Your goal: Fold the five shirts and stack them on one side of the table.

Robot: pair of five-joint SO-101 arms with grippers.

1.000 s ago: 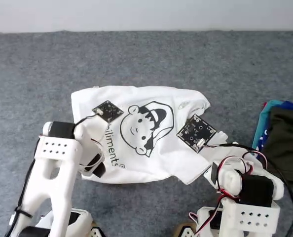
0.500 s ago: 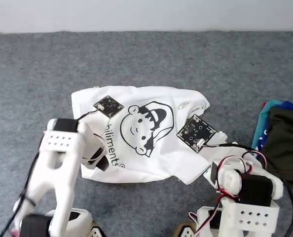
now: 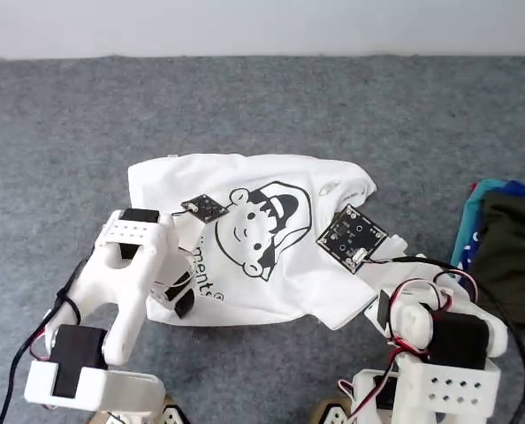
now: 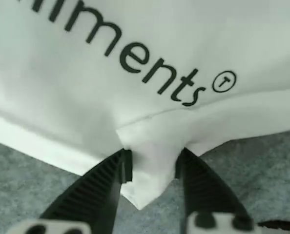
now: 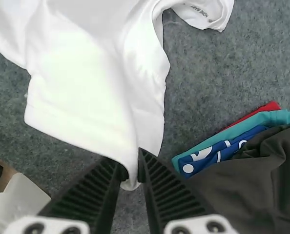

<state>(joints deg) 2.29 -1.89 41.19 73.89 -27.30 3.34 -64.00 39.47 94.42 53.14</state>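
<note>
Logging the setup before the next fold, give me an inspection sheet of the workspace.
Surface: grey carpet.
Job's things: white shirt spread at the middle; stack of folded shirts at the right edge, dark one on top.
Clutter: nothing seen.
Grippers: left gripper closing on the white shirt's near hem; right gripper shut on its near corner.
Cables: wires looped on the right arm.
Surroundings: pale wall beyond the far edge.

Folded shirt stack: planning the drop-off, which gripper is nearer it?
Right. The right gripper holds the white shirt by its edge close beside the stack; the left gripper is closing on the shirt's opposite edge, farther off.
</note>
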